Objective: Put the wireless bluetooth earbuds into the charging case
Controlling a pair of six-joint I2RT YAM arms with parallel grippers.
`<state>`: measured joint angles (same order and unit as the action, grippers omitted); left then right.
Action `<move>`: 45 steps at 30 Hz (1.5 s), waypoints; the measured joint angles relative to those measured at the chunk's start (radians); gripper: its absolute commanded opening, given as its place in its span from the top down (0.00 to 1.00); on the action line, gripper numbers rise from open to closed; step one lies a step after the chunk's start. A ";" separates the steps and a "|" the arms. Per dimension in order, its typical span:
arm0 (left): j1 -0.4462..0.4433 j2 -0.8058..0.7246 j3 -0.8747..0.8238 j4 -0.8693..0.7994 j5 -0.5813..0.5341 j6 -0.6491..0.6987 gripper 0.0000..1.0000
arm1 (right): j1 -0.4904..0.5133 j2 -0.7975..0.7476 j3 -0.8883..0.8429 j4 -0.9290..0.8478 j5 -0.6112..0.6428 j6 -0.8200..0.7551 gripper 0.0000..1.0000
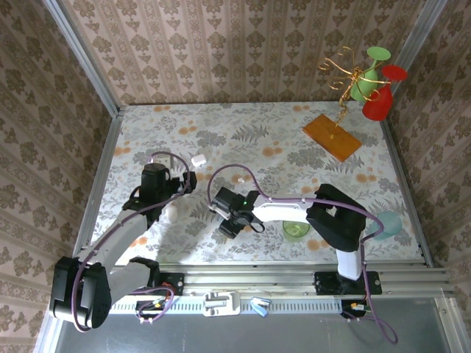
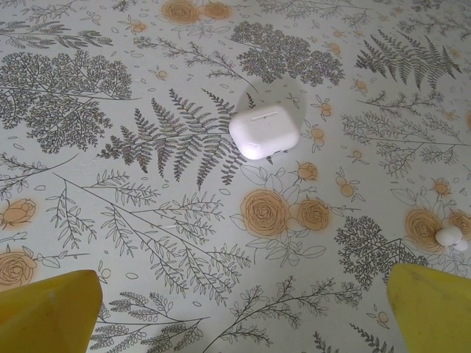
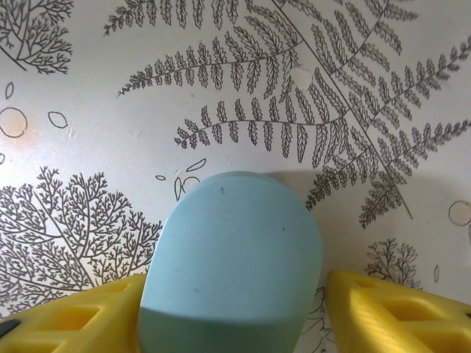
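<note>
Yellow right pincer, straddling blue case

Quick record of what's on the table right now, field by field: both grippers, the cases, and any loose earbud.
left gripper: open wide, empty, above the table
right gripper: jaws either side of the light-blue case; whether they grip it is unclear
light-blue case: lying on the table
white case: closed, on the table, untouched
white earbud: loose on the table, apart from the white case
</note>
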<state>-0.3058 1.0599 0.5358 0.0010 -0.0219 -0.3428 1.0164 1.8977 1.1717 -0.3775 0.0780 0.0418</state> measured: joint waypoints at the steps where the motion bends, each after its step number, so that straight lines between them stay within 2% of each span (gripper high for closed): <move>1: 0.000 0.001 -0.001 0.000 0.000 0.002 0.00 | 0.000 -0.010 -0.016 0.018 0.003 0.001 0.33; 5: 0.000 0.014 -0.001 0.011 0.000 0.005 0.00 | -0.001 -0.048 -0.093 0.109 0.003 0.014 0.36; 10: 0.000 0.043 -0.001 0.016 0.000 0.011 0.00 | -0.001 -0.074 -0.154 0.198 -0.011 0.018 0.47; 12: 0.000 0.047 -0.001 0.019 0.000 0.015 0.00 | -0.002 -0.079 -0.168 0.219 -0.011 0.017 0.47; 16: 0.000 0.047 -0.002 0.032 0.000 0.022 0.00 | -0.002 -0.081 -0.174 0.228 -0.012 0.017 0.47; 19: 0.000 0.047 -0.002 0.038 0.000 0.022 0.00 | -0.002 -0.087 -0.181 0.233 -0.013 0.012 0.58; 27: 0.000 0.023 -0.013 0.071 0.046 0.033 0.00 | -0.010 -0.121 -0.181 0.183 -0.048 -0.011 0.69; 31: 0.006 -0.037 -0.016 0.105 0.139 0.039 0.00 | -0.047 -0.201 -0.181 0.138 -0.104 -0.038 0.69; 37: 0.006 -0.092 0.045 0.099 0.343 0.120 0.00 | -0.183 -0.359 -0.160 0.047 -0.230 -0.102 0.71; 41: -0.019 -0.084 0.041 0.204 0.495 0.149 0.00 | -0.279 -0.429 -0.103 -0.050 -0.312 -0.164 0.75; 45: -0.087 -0.013 0.002 0.413 0.660 0.169 0.00 | -0.368 -0.487 -0.039 -0.149 -0.396 -0.224 0.76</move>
<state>-0.3923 1.0466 0.5373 0.4141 0.6384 -0.1741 0.6487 1.4109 1.1324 -0.5262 -0.3180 -0.1818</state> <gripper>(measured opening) 0.999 0.365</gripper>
